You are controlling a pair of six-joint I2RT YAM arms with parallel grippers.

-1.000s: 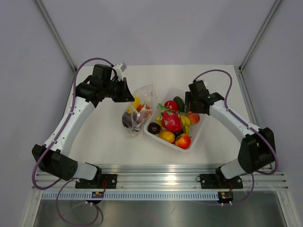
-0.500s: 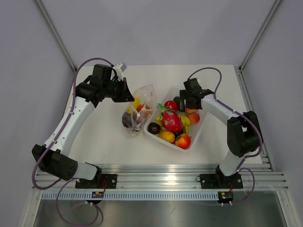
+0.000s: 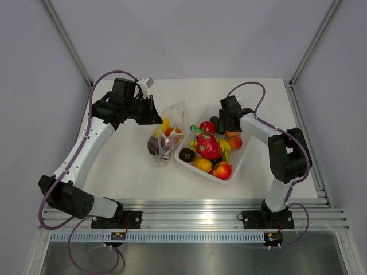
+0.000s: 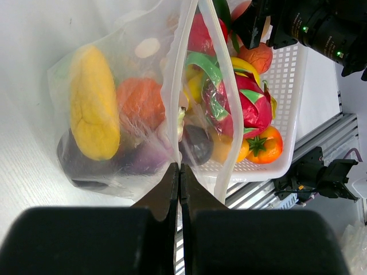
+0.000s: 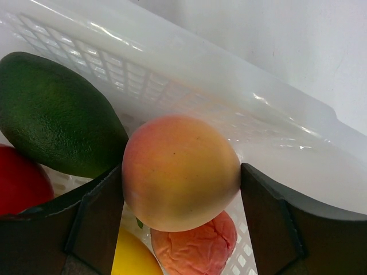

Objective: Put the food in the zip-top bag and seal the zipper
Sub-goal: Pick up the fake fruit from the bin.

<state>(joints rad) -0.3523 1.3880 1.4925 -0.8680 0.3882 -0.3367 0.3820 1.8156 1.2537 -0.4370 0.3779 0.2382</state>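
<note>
The zip-top bag (image 3: pixel 166 135) lies left of the white tray (image 3: pixel 238 167) and holds a yellow (image 4: pixel 94 112), an orange and a dark purple toy. My left gripper (image 3: pixel 153 115) is shut on one lip of the bag's mouth (image 4: pixel 180 166); the zipper strip (image 4: pixel 190 63) stands apart, so the mouth is open. My right gripper (image 3: pixel 229 132) is down in the tray's far side, both fingers against a peach (image 5: pixel 180 172). The pink dragon fruit (image 3: pixel 207 145) and several other fruits fill the tray.
A green avocado (image 5: pixel 51 114) lies left of the peach, a pink wrinkled fruit (image 5: pixel 195 249) and a yellow one under it. The tray's latticed wall (image 5: pixel 229 120) runs just behind the peach. An aluminium rail (image 3: pixel 195 217) borders the near table edge.
My right arm has swung left and toward the back of the tray, bringing its gripper down round the peach. The left arm and bag have stayed still.
</note>
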